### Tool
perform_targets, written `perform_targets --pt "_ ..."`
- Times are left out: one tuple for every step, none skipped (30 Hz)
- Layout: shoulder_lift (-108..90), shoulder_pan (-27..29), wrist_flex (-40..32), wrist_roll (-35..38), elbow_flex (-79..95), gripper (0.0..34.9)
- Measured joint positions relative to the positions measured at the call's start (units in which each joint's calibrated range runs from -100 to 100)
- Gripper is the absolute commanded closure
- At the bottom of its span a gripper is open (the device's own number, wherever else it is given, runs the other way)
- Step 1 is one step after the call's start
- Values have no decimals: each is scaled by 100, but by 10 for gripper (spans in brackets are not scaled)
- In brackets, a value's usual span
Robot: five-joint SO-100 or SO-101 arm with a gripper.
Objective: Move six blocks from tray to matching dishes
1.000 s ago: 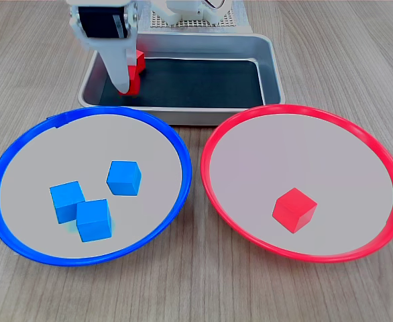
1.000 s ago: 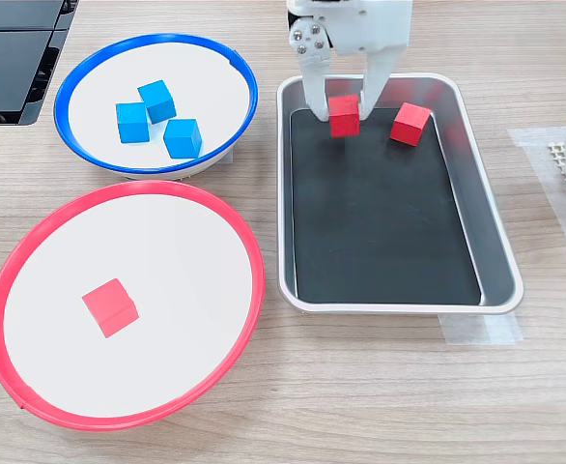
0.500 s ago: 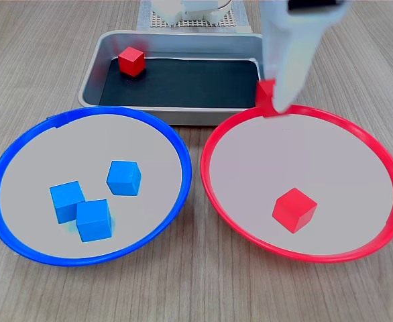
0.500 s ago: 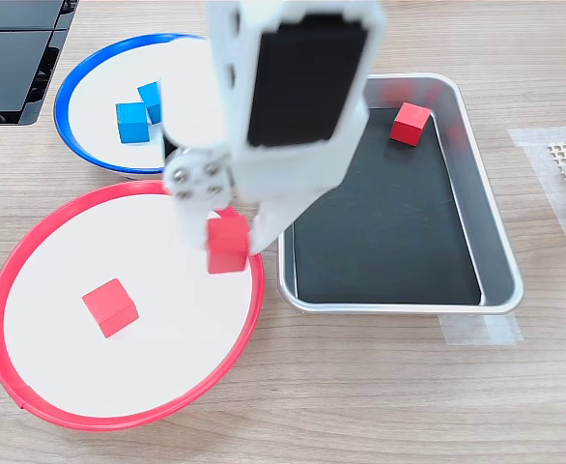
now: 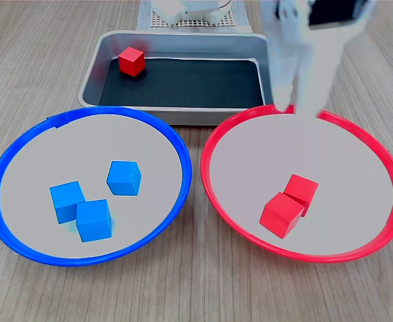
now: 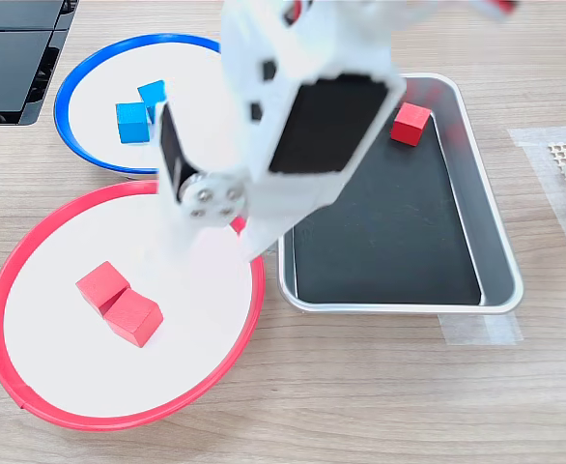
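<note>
Two red blocks lie touching in the red-rimmed dish, also seen as blocks in the dish. My gripper hovers blurred over that dish's edge nearest the tray, open, with nothing between its fingers. A single red block sits in a corner of the silver tray. Three blue blocks rest in the blue-rimmed dish; the arm hides one of them in the second exterior view.
The arm's white base on a mesh plate stands behind the tray. Black flat panels lie at the second exterior view's top left. Clear tape holds the tray's corner to the wooden table.
My gripper carried a red block from the tray to the red-rimmed dish and let go; that block now lies beside the first red one. One red block is left in the tray.
</note>
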Motion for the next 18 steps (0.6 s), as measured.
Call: perform_targets --pt "-264 106 155 117 263 346" --pt "-529 230 408 239 544 346" --pt "-844 398 669 391 889 346" --pt "-1117 593 897 508 1207 346" --pt "-1432 832 1142 659 1552 346" --pt "-1748 1142 1330 821 1942 346" --pt "-2191 1646 1550 1114 2532 346" --pt "-2319 1796 1582 1201 2695 346" --pt "-2413 1920 1599 1280 2840 346" --pt "-2609 2177 1664 1465 3122 346" --pt "-2737 2345 1656 1607 3312 345" --pt "-2864 2655 1664 1832 3512 340" --pt "-2950 2965 1688 2027 3630 334" --pt "-3026 3230 1680 2232 3739 330" --pt "-3061 3398 1680 2408 3829 320" --pt "-3095 3531 1680 2618 3902 312" --pt "-3112 3690 1688 2794 3938 300" --pt "-3120 3973 1680 3028 3938 281"
